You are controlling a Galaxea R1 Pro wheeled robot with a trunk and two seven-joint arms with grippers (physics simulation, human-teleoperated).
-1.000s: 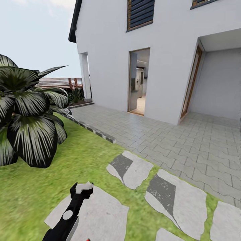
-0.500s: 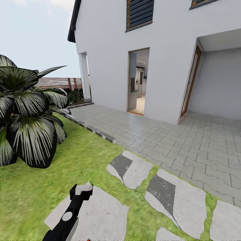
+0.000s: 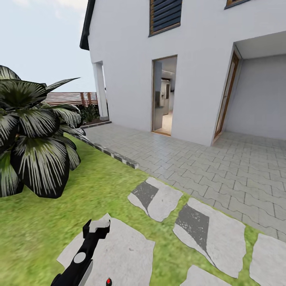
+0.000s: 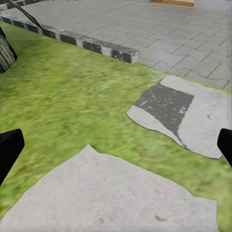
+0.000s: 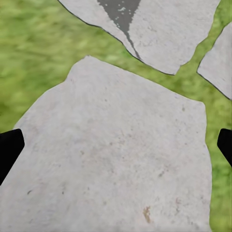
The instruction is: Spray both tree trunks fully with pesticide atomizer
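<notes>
White render dominates what lies ahead of both arms: the house (image 3: 127,59) with its open doorway (image 3: 163,95) stands far beyond the left end effector (image 3: 96,227), so the largest risk, as I judge it, is heading. The robot faces the building rather than anything with a bare trunk, and driving straight on would take it over the grey paved patio (image 3: 222,167) and away from the spraying work. Beyond the left end effector, the striped kerb (image 3: 115,157) edges the lawn (image 3: 35,222), and a wheeled base crossing it at an angle could jolt or stall. Off to the outer side of that end effector spreads a dark, broad-leaved palm-like plant (image 3: 35,159). A turn that way could brush its fronds, and it should not be mistaken for a tree to be sprayed. Directly beneath the left end effector lies a pale stepping stone (image 3: 123,250), and the right end effector (image 5: 116,150) hangs over a similar slab (image 5: 116,96). Their edges against the grass may rock the base. Both end effectors are released, fingers spread wide with nothing between them, so the pickup is not yet done. A tiny dark object with a red dot (image 3: 108,281) sits on the stone just behind the left end effector, toward the robot's body. It may be the pesticide atomizer, though it is too small to be sure. If so, rolling forward could leave it behind or run over it.
</notes>
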